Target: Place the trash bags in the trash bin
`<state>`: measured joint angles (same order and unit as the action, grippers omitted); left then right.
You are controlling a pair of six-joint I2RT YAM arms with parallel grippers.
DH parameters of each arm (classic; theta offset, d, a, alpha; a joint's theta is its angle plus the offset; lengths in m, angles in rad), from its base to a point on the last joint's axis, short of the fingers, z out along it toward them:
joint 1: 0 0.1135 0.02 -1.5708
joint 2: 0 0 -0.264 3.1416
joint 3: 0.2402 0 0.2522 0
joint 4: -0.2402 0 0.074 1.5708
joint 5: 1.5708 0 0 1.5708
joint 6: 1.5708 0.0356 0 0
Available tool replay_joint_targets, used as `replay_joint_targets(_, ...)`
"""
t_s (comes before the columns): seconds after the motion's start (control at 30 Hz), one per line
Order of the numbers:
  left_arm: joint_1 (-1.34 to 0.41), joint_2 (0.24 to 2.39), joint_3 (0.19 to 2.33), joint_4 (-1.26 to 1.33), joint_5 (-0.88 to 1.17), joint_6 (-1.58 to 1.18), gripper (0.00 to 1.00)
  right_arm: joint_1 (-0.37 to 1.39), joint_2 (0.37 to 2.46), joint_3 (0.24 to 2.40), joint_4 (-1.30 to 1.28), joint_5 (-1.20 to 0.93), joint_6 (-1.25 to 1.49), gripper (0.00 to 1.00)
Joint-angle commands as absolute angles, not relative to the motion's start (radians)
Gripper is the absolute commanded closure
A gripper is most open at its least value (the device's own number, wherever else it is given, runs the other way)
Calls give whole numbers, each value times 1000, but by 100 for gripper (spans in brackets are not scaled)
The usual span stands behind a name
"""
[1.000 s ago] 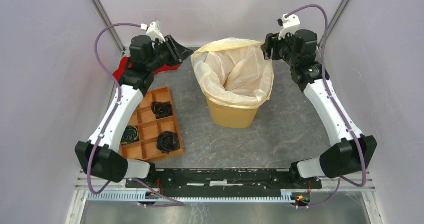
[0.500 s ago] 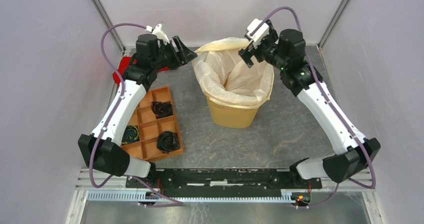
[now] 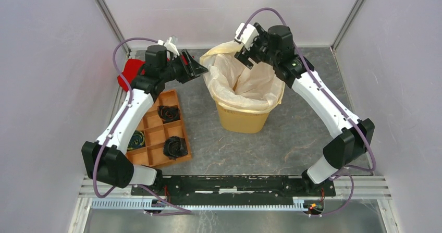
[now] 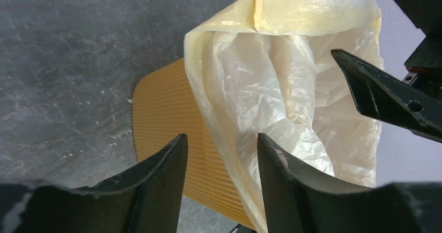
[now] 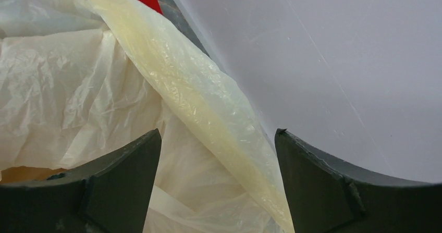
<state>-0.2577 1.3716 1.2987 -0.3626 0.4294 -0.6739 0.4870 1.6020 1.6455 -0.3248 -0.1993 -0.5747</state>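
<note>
The orange-yellow mesh trash bin stands mid-table. A cream-white translucent trash bag lines it, its mouth draped over the rim and standing up at the back. My left gripper is open beside the bag's left rim edge; in the left wrist view the bag's edge lies between my fingers, over the bin's ribbed wall. My right gripper is open over the bag's back rim; in the right wrist view a folded bag edge runs between my fingers.
A flat orange compartment tray with black items lies at the left. A red cloth sits behind the left arm near the back corner. Grey walls close in the back and both sides.
My right gripper has swung left from the bin's right back corner to over the bag's back rim. My left gripper has moved down at the bag's left edge.
</note>
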Motion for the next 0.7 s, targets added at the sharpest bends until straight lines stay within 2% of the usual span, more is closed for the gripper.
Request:
replay_joint_targets(0.0, -261, 1353, 1264, -284, 507, -763, 44, 511, 1597, 1671, -246, -151, -575, 14)
replay_joint_targets(0.1, -261, 1358, 1257, -281, 520, -770, 49, 520, 1603, 1677, -221, -145, -537, 28)
replay_joint_targets(0.17, -261, 1353, 1246, -268, 529, -773, 50, 522, 1606, 1673, -205, -150, -515, 33)
replay_joint_targets(0.3, -261, 1339, 1228, -261, 550, -783, 45, 520, 1620, 1672, -168, -86, -457, 46)
replay_joint_targets(0.5, -261, 1311, 1201, -236, 571, -799, 44, 521, 1652, 1713, -128, -60, -387, 65)
replay_joint_targets(0.57, -261, 1312, 1205, -242, 573, -789, 45, 521, 1668, 1736, -146, -90, -376, 65)
replay_joint_targets(0.6, -260, 1312, 1208, -250, 572, -783, 45, 521, 1668, 1736, -151, -109, -377, 61)
replay_joint_targets(0.67, -261, 1310, 1211, -255, 568, -776, 45, 521, 1659, 1734, -170, -160, -394, 45)
